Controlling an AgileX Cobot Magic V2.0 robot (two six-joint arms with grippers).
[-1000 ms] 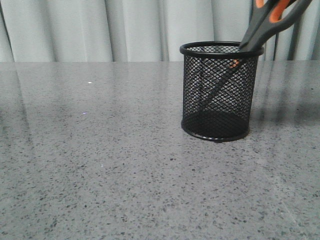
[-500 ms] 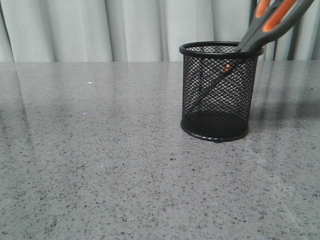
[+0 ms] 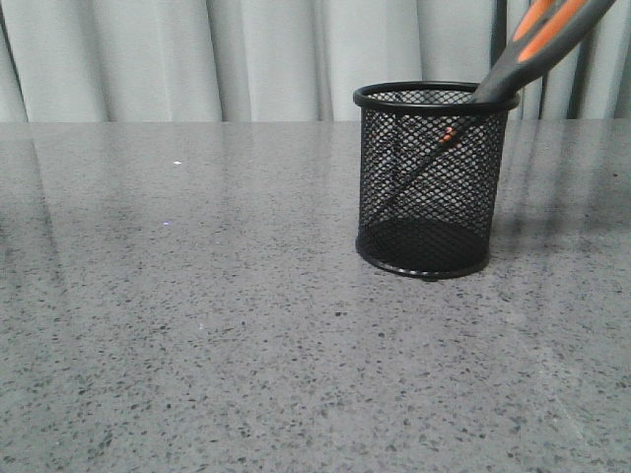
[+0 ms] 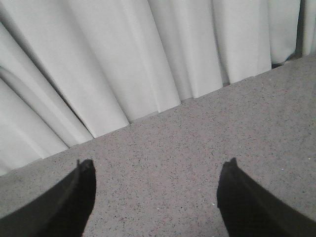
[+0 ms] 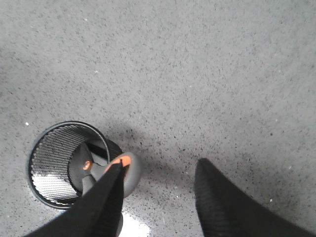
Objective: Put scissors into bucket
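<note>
Front view: the bucket (image 3: 434,179), a black wire-mesh cup with a rolled rim, stands upright on the grey speckled desk (image 3: 197,325), right of centre. The scissors (image 3: 537,44) lean inside it, blades pointing down toward the left part of the base and visible through the mesh, pivot just below the rim, handles rising over the right side of the rim and out of the upper right corner of the frame. The handles are grey with orange lining. Pale curtains (image 3: 246,59) hang behind the desk. Neither arm shows in this view.

Right wrist view: the right claw (image 5: 158,202) hangs above the desk with its two dark fingers spread apart, released and gripping nothing. The bucket (image 5: 44,148) appears from above, its mouth open, with the scissors (image 5: 126,170) inside; the orange pivot is within the rim and a grey handle with an orange edge projects past it. One finger lies in front of that handle in the picture; whether it touches the handle cannot be told.

Left wrist view: the left claw (image 4: 155,197) is released, its fingers wide apart over bare desk (image 4: 163,163), with the curtains (image 4: 123,64) beyond
</note>
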